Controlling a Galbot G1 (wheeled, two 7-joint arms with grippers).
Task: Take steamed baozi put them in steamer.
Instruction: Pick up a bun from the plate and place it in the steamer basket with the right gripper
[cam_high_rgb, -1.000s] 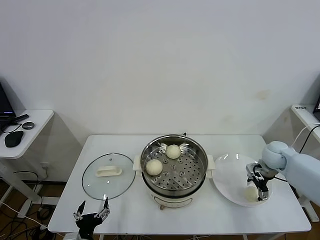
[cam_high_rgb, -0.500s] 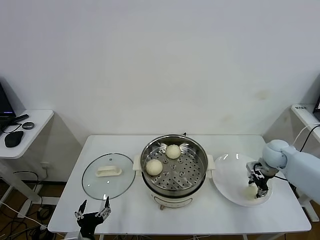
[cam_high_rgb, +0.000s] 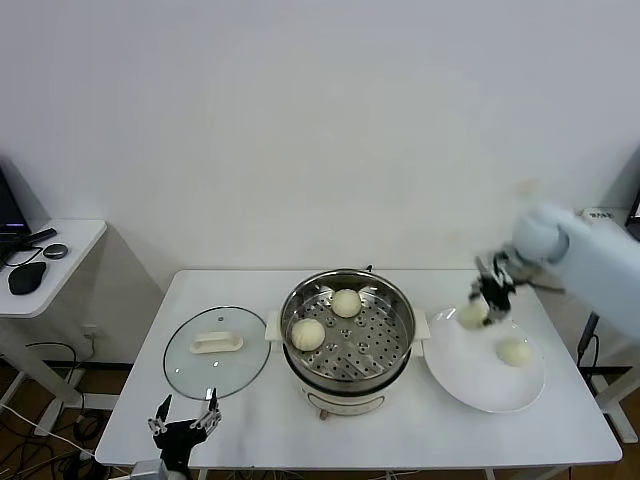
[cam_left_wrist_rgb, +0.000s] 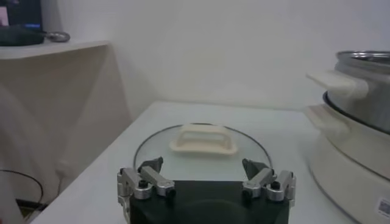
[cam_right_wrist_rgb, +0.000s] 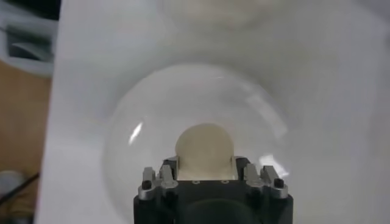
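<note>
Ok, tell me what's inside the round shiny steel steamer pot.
Two cream-white round baozi lie on the perforated steel tray inside the steamer: one toward the back, one on the robot's left. The tray hides whatever lies beneath it.

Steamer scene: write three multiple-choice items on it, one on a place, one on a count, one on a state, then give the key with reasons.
1. Where does the glass lid lie?
A. On the steamer
B. On the table, on the steamer's left
C. On the plate

2. How many baozi sit inside the steamer?
A. Two
B. Three
C. Four

3. What is the right gripper doing?
A. Hanging open over the lid
B. Holding a baozi above the plate
C. Resting empty in the steamer

Key: B, A, B.
1: the glass lid lies flat on the table beside the steamer.
2: one baozi and another rest on the tray; a third baozi is on the plate.
3: the right gripper grips a baozi over the plate's rim; the left gripper waits at the table's front edge.
</note>
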